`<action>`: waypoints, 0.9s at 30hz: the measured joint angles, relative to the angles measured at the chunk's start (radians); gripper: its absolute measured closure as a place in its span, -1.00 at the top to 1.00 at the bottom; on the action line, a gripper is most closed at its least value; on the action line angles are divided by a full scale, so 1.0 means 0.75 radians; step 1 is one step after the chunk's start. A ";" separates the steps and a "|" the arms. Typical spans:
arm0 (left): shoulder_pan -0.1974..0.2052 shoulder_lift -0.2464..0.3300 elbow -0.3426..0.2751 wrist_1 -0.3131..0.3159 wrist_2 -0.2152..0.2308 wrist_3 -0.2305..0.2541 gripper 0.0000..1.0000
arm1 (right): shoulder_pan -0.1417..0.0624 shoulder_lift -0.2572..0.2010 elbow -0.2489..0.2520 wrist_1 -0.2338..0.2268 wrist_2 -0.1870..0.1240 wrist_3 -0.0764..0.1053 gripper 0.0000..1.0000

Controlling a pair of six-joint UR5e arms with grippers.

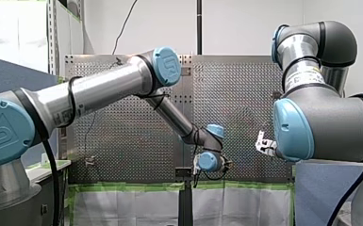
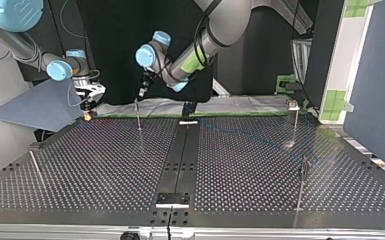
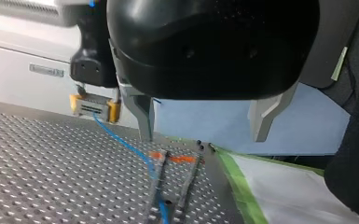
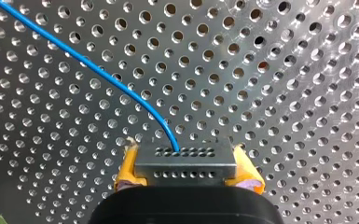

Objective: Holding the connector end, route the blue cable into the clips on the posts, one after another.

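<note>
Right gripper [image 4: 186,171] pinches connector [image 4: 185,161]; blue cable [image 4: 102,72] seemingly touching post [image 3: 155,185].

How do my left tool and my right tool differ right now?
My left tool has bare metal fingers; my right tool has yellow pads. The left tool is open and empty; the right tool is shut on the connector of the blue cable. Both hang near the perforated table.
</note>
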 joint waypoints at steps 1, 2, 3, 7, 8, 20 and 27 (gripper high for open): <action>0.000 0.012 -0.012 0.009 -0.001 -0.003 1.00 | -0.001 0.000 0.000 0.000 -0.001 0.000 -1.00; 0.001 0.026 -0.027 0.021 -0.003 -0.010 1.00 | -0.001 0.000 0.000 0.002 -0.001 0.000 -1.00; 0.001 0.036 -0.037 0.031 -0.006 -0.016 1.00 | -0.001 0.000 0.000 0.003 -0.002 0.000 -1.00; -0.011 0.083 -0.084 0.077 -0.036 -0.031 1.00 | -0.002 0.000 0.000 0.005 -0.003 0.000 -1.00; -0.017 0.098 -0.099 0.092 -0.049 -0.034 1.00 | -0.002 0.000 0.000 0.005 -0.003 0.000 -1.00; -0.073 0.238 -0.239 0.231 -0.129 -0.103 1.00 | 0.004 0.000 0.000 0.005 -0.005 0.001 -1.00; -0.081 0.320 -0.321 0.313 -0.137 -0.160 1.00 | 0.006 0.000 0.001 0.005 -0.005 0.002 -1.00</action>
